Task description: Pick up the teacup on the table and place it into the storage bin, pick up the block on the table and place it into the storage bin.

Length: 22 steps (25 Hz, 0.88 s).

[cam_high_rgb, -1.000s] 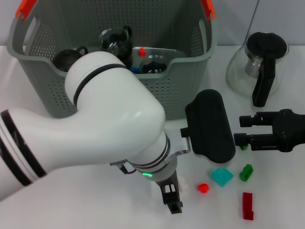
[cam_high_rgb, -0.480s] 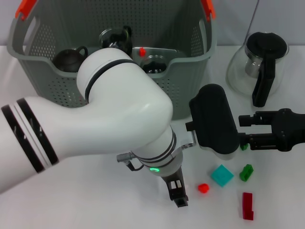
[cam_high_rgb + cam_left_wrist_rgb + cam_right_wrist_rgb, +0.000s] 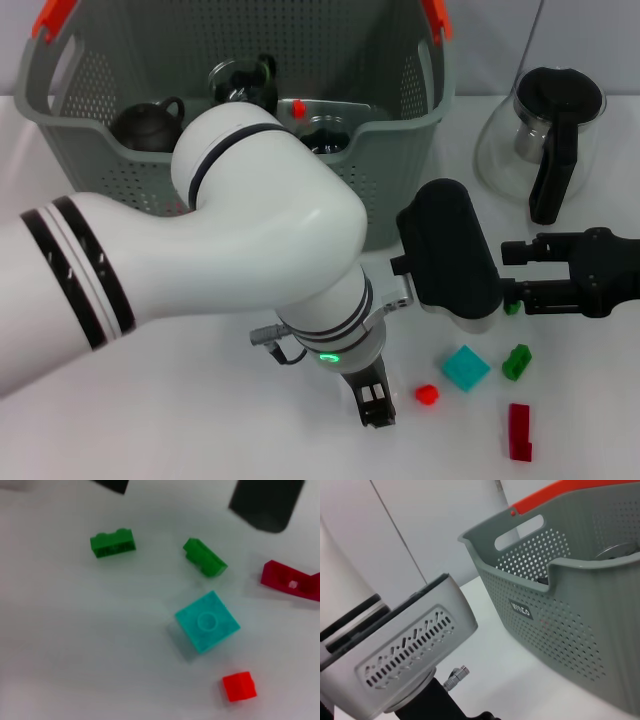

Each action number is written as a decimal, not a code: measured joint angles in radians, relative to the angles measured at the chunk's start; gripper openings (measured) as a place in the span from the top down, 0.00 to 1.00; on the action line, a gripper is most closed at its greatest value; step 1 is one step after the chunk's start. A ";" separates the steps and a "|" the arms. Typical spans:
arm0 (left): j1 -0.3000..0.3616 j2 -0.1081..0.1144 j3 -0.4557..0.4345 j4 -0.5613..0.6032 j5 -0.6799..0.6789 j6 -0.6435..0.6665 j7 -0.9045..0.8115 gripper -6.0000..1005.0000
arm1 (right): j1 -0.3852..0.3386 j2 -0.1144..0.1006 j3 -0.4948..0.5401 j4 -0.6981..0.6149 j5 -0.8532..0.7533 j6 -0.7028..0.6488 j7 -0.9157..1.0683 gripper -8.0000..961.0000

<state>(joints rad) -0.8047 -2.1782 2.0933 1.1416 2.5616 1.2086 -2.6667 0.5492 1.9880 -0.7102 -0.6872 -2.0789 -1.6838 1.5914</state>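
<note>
The storage bin (image 3: 400, 150) stood at the tabletop's (image 3: 180, 400) far edge. The left gripper (image 3: 375, 408), its fingers parted but closing, had crept rightward toward the small red block (image 3: 427, 394), bare room between them. The right gripper (image 3: 512, 272) hung unmoved with fingers parted, empty, near the glass jug (image 3: 545, 135)
</note>
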 joint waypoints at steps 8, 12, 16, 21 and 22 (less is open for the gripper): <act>-0.005 0.000 -0.001 -0.004 -0.020 -0.012 -0.001 0.51 | 0.005 0.000 0.000 0.000 -0.009 0.001 -0.001 0.22; -0.005 0.000 -0.001 -0.006 -0.020 -0.010 -0.001 0.51 | 0.003 0.000 0.000 0.000 -0.009 0.001 -0.003 0.22; -0.005 0.000 0.002 -0.006 -0.020 -0.009 -0.001 0.51 | 0.000 0.000 0.000 0.000 -0.009 0.001 -0.004 0.22; -0.002 0.000 0.002 0.009 -0.021 0.000 -0.001 0.52 | -0.004 0.000 0.000 0.000 -0.009 0.001 -0.005 0.22; 0.001 0.000 -0.001 0.021 -0.021 0.006 -0.001 0.53 | -0.004 0.000 0.000 0.000 -0.009 0.001 -0.005 0.22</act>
<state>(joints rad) -0.8042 -2.1782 2.0924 1.1626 2.5402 1.2148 -2.6676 0.5450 1.9881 -0.7102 -0.6872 -2.0879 -1.6826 1.5864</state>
